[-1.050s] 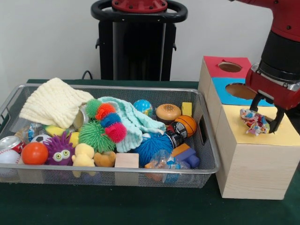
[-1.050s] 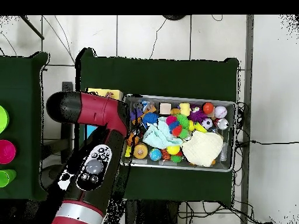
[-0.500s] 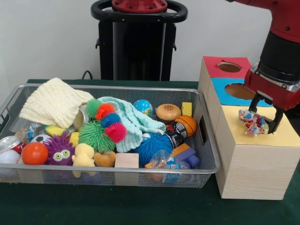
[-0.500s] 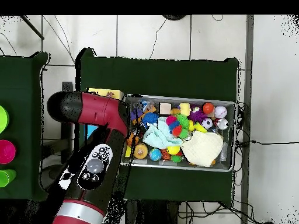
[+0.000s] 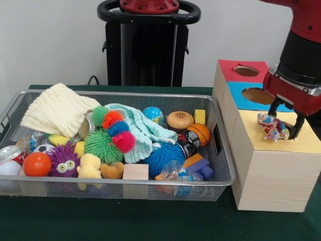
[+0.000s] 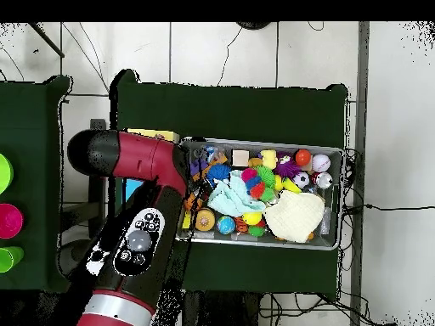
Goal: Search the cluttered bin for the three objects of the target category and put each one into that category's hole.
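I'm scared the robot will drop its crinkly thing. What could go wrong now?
The pincer holds a crumpled colourful wrapper over the yellow top of the wooden box. A hole partly shows in the yellow part from the front view, but if let go here, the wrapper may just land on the top. It is light and crinkly, so it might also snag on a pincer finger or slide off the box edge.

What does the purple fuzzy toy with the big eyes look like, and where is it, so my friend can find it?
Look in the wire bin on the green table, at its front left corner. The purple toy sits against the front mesh, between an orange ball and a yellow plush. It is the only spiky toy with two big round eyes.
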